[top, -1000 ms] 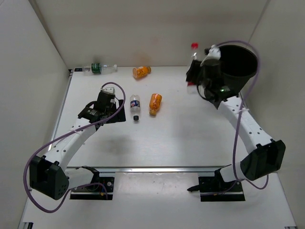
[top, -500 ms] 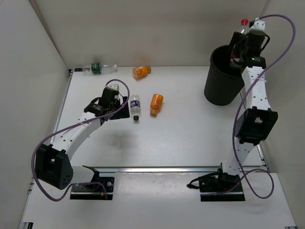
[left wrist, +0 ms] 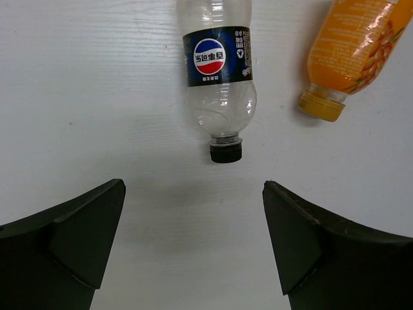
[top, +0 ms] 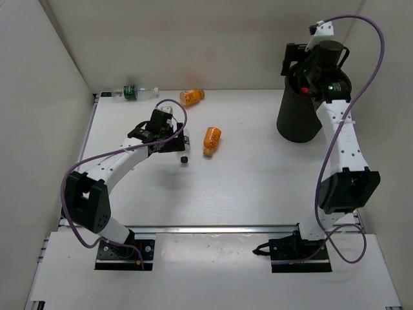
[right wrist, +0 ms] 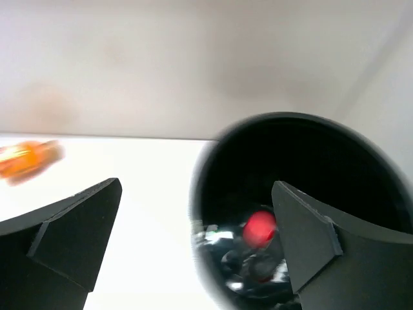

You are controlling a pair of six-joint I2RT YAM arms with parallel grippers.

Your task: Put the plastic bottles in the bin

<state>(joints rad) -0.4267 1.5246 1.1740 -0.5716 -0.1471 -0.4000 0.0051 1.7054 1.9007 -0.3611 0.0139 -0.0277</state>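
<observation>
Right tool (right wrist: 197, 187) (spread wide) above bin (right wrist: 297, 119) rim

We had the left arm's fingers (left wrist: 71, 236) spread wide, dark tips at the bottom corners of the frame, only bare white desk (left wrist: 97, 97) between them. The clear bottle (left wrist: 217, 71) with the dark blue label lay flat straight ahead. Its black cap (left wrist: 226, 153) pointed back at us, just beyond the gap and touching neither tip. The orange bottle (left wrist: 352, 45) lay tilted to its right, near but apart. Its orange cap (left wrist: 321, 106) pointed down-left, and its far end was cut off by the frame.
</observation>
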